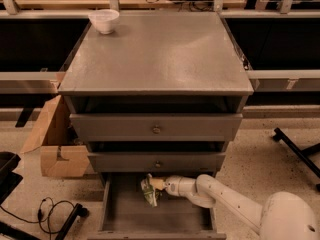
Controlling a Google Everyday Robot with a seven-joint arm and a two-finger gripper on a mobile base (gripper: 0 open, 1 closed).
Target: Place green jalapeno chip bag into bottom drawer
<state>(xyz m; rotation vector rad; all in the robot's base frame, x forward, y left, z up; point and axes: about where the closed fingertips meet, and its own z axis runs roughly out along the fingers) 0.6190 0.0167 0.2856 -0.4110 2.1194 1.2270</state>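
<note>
Our gripper (pixel 156 184) is low at the back of the open bottom drawer (pixel 135 216), pinching the green jalapeno chip bag (pixel 149 194) by its top edge. We reckon it's light, crinkly and squashy, so an edge pinch suits it. The long axis hangs roughly vertical, bottom end toward the drawer floor.

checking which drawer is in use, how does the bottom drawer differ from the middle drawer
The bottom drawer is pulled out, floor showing; the middle drawer is shut, only its front showing. The gripper is inside the bottom drawer holding the chip bag; the middle drawer's inside is hidden. The middle drawer's knob shows; the bottom drawer's does not. Both are grey.
</note>
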